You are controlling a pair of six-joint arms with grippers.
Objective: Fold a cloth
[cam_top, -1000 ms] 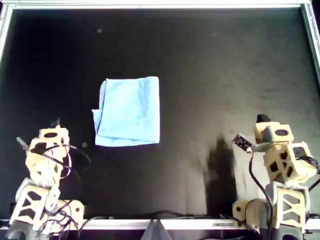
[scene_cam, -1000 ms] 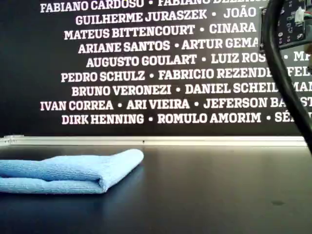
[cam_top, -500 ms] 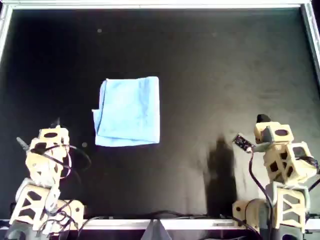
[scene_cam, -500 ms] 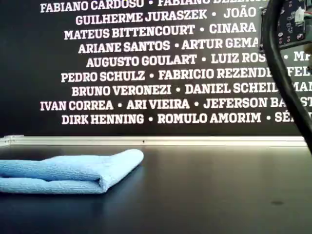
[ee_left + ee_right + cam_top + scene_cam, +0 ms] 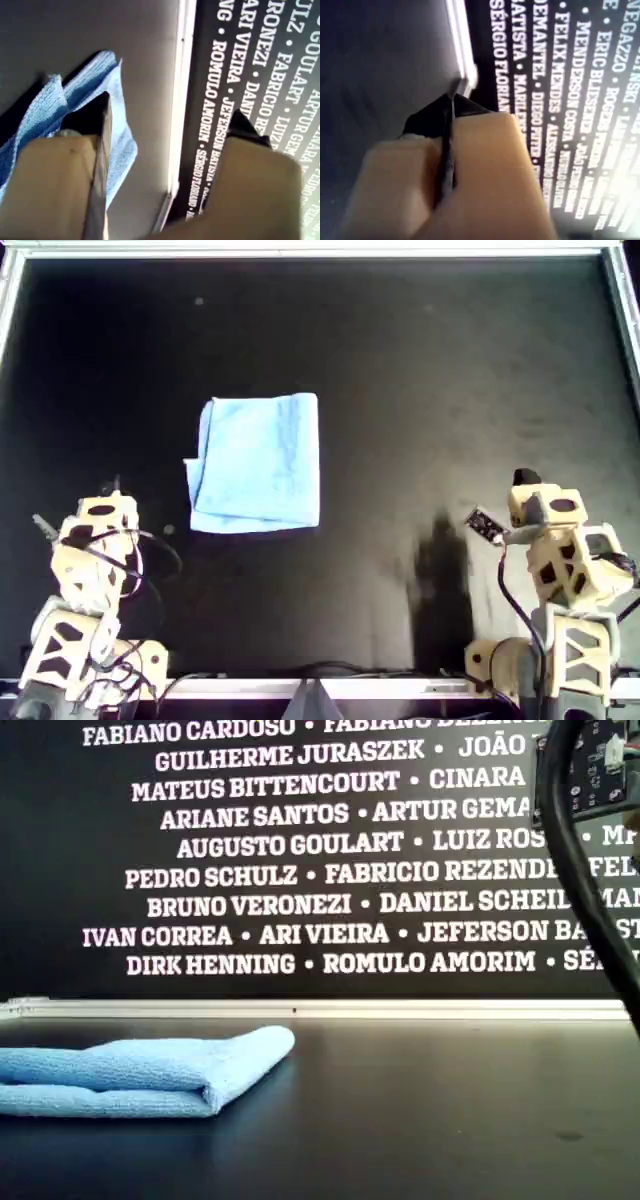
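Lying on the black table (image 5: 450, 390), well apart from both arms, the cloth (image 5: 257, 462) is seen already folded, layers stacked w/ a rounded fold edge in the exterior view. No change is noted vs. the earlier pics: nothing moved, so the fold is judged done or paused. My first gripper (image 5: 167, 130) is spread wide, empty; my second gripper (image 5: 451, 112) is pressed closed, holding nothing.

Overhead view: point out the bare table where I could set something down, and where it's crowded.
Bare: the wide stretch between the cloth and the overhead view's right rail, and the band between cloth and far rail. Crowded: the near corners, where the arm and the other arm stand.
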